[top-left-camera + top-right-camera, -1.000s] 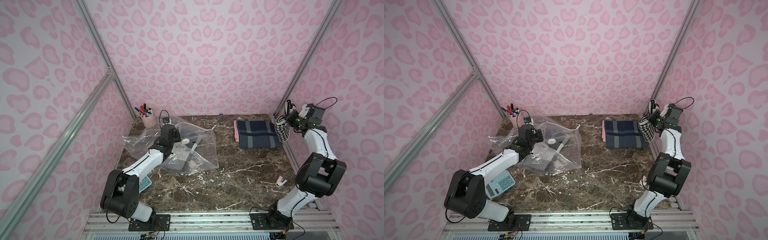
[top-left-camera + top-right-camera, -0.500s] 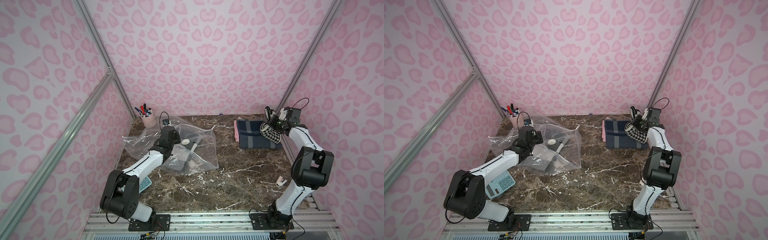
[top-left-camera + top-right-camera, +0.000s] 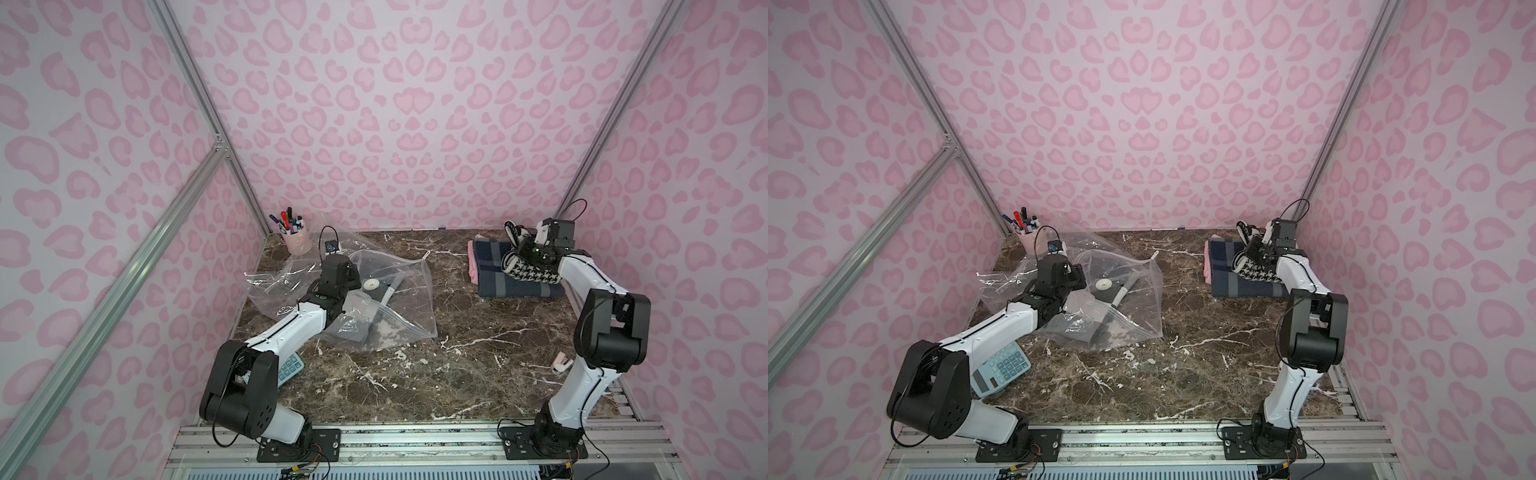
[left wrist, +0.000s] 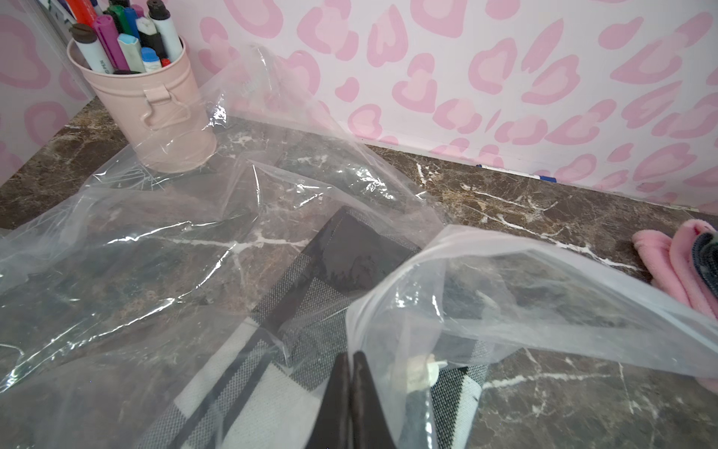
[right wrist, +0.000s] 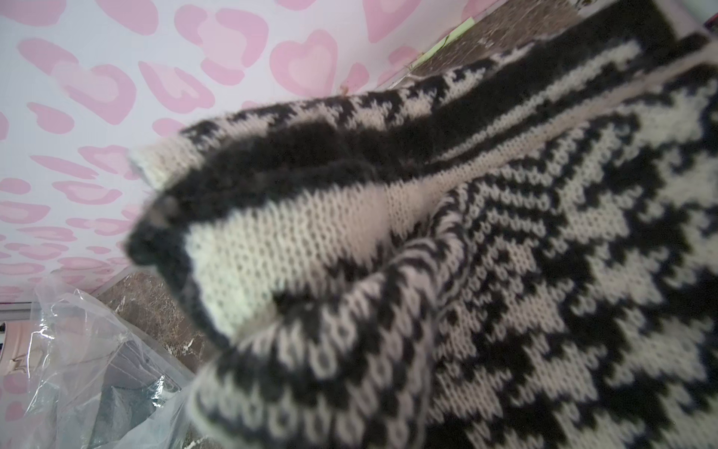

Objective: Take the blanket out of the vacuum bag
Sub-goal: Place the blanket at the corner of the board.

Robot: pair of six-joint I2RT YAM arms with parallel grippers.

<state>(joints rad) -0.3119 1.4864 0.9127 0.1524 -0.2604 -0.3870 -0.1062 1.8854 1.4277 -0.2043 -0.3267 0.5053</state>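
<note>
Blanket (image 3: pixel 534 274), houndstooth knit, hangs clear of the bag (image 3: pixel 399 291), clamped in the right end effector (image 3: pixel 524 254) over a folded pile (image 3: pixel 490 270), probably for stacking; left end effector (image 4: pixel 349 365), narrow, pinches bag film, likely anchoring it; checked cloth (image 4: pixel 349 252) lies inside.

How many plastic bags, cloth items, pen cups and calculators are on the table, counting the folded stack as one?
Plastic bags: 1, the vacuum bag
Cloth items: 3, the navy-and-pink folded stack, houndstooth knit, plaid cloth under the bag's plastic
Pen cups: 1, the pen cup
Calculators: 1, the calculator
Total: 6
</note>
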